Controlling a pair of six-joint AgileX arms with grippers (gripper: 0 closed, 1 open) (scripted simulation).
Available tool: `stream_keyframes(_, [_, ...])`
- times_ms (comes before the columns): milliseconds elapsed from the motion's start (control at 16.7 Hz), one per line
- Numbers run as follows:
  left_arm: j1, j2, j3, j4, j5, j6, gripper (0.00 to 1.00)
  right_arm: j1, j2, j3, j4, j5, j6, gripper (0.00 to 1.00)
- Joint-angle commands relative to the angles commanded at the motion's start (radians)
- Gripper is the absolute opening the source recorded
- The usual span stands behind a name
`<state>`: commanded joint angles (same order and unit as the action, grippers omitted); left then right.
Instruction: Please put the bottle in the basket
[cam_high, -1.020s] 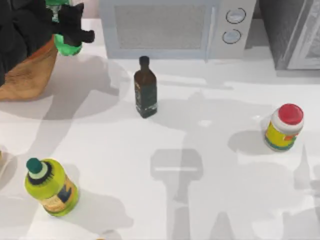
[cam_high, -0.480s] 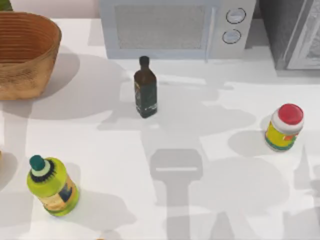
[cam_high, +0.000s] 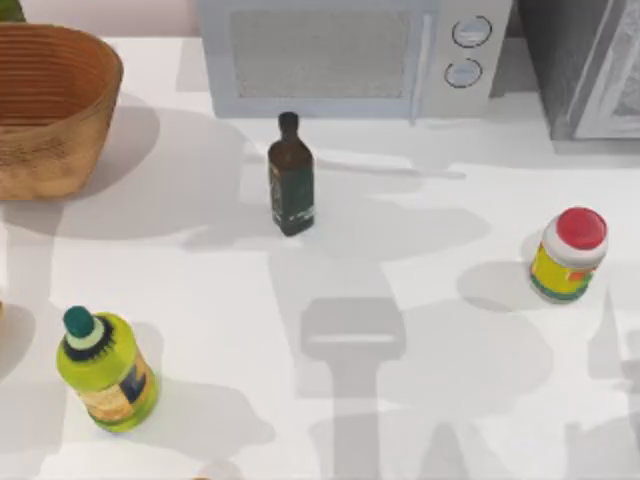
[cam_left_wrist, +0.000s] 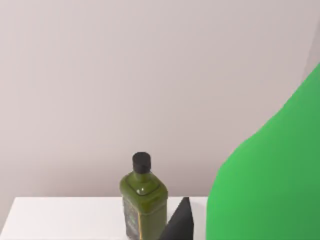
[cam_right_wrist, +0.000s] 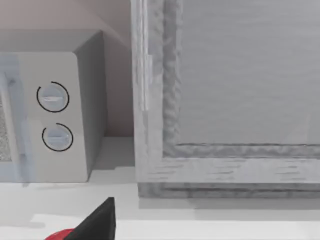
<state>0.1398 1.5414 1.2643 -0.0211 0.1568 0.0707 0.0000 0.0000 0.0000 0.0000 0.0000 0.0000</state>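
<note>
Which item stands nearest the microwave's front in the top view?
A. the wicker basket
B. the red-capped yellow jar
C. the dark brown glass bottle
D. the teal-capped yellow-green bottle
C: the dark brown glass bottle stands upright just in front of the microwave, closer than anything else on the table.

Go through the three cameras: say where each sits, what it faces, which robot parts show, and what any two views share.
Top view: above the table, looking down on the basket, dark bottle, microwave and red-capped jar.
Left wrist view: on the left arm, facing a wall; the green bottle looms close beside a dark tip of the left end effector.
Right wrist view: on the right arm, facing the microwave's dials; a dark tip of the right end effector shows.
Shared: the microwave, in the top and right wrist views.
</note>
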Motion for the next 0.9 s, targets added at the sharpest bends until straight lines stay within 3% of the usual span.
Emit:
stream_keyframes(300, [-0.011, 0.129, 0.003, 0.127, -0.010, -0.006, 0.00, 0.000, 0.000, 0.000, 0.000, 0.000, 0.000, 1.00])
stream_keyframes(600, [-0.013, 0.150, 0.003, 0.146, -0.011, -0.006, 0.00, 0.000, 0.000, 0.000, 0.000, 0.000, 0.000, 1.00])
stream_keyframes(900, [-0.013, 0.150, 0.003, 0.146, -0.011, -0.006, 0.38, 0.000, 0.000, 0.000, 0.000, 0.000, 0.000, 1.00])
